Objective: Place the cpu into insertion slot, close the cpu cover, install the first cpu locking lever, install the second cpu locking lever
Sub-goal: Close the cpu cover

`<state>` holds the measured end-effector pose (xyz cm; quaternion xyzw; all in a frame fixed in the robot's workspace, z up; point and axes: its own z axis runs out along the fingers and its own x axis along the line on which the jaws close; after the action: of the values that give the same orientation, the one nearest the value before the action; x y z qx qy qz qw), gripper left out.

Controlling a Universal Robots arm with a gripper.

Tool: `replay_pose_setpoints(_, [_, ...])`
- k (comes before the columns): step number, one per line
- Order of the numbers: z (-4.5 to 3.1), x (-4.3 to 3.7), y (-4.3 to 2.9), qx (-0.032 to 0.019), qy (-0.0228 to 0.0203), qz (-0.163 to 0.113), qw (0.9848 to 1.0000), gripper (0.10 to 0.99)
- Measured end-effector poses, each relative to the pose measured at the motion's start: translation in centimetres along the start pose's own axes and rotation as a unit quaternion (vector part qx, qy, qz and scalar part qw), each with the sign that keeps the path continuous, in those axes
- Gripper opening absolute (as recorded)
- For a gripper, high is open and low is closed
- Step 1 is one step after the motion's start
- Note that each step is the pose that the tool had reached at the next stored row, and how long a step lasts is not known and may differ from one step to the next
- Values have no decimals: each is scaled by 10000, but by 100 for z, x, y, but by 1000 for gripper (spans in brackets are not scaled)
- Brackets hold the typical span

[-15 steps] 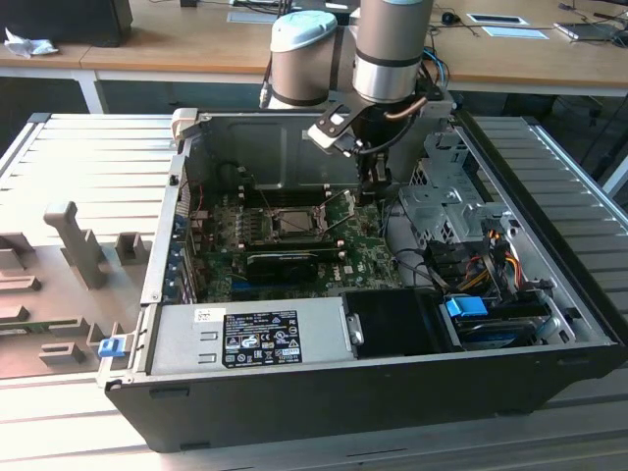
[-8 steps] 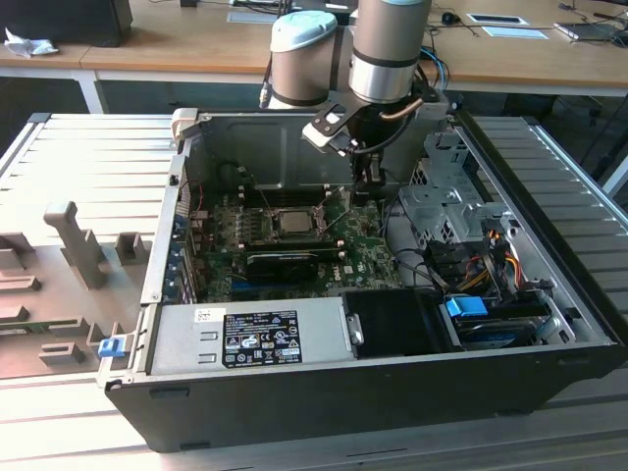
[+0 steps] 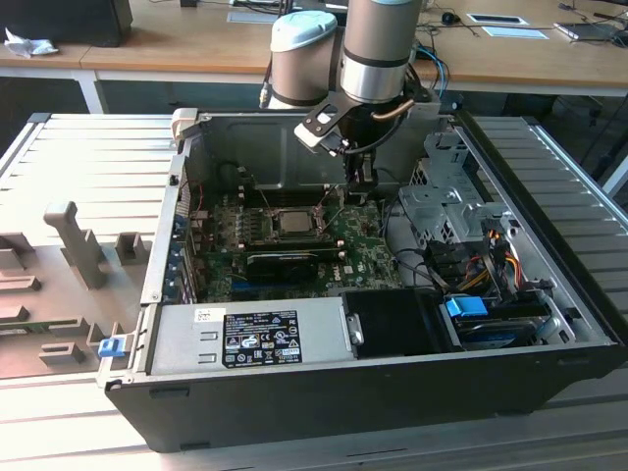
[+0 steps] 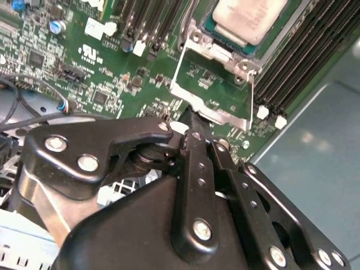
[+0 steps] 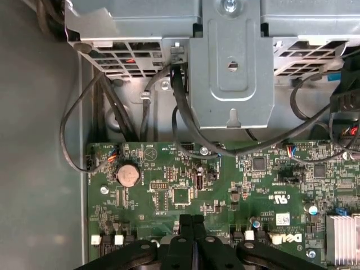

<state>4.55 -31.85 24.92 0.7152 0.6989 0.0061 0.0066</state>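
I am looking down into an open computer case (image 3: 294, 412) with its green motherboard (image 3: 353, 257) facing up. The arm reaches in from above. The gripper (image 3: 361, 182) hangs low over the board, near the cpu (image 3: 292, 221) and on the exterior view's right of it.

In the second wrist view the cpu (image 4: 247, 19) lies flat in the insertion slot (image 4: 198, 39) with its pale metal face up. The chip is square, so it has no long axis. Its edges run in line with the slot's rim and with the long black memory slots (image 4: 298, 62) beside it.

The cpu cover (image 4: 222, 115) is swung open off the chip and hinged at the side of the slot nearest the gripper. Its free edge points toward the gripper, and green board shows through its square opening. I cannot tell how steeply the frame stands.

The gripper (image 4: 188, 121) has its two black fingers pressed together with no gap between them. Their tip is right by the small lip in the middle of the cover's free edge. I cannot tell whether that lip is caught between them.

In the first wrist view the closed fingers (image 5: 185, 239) sit over the board. Beyond them are a round coin cell (image 5: 127, 174), black cables (image 5: 185, 124) and a grey metal drive cage (image 5: 230, 67).
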Motion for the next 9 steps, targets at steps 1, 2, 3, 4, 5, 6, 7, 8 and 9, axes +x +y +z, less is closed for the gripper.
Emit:
replay_pose_setpoints(1, [0, -1, -28, 0, 0, 0, 10000, 106])
replay_pose_setpoints(2, [-1, -1, -47, 0, 0, 0, 10000, 106])
replay_pose_setpoints(3, [-1, -2, -58, 0, 0, 0, 10000, 106])
replay_pose_setpoints(4, [-1, -2, -68, 0, 0, 0, 10000, 106])
replay_pose_setpoints(5, [-2, -2, -78, 0, 0, 0, 10000, 106])
replay_pose_setpoints(6, [-1, -2, -82, 0, 0, 0, 10000, 106])
replay_pose_setpoints(7, [-2, -2, -85, 0, 0, -1, 10000, 106])
replay_pose_setpoints(8, [-2, -2, -87, 0, 0, 0, 10000, 106])
replay_pose_setpoints(9, [-1, -2, -88, 0, 0, -1, 10000, 106])
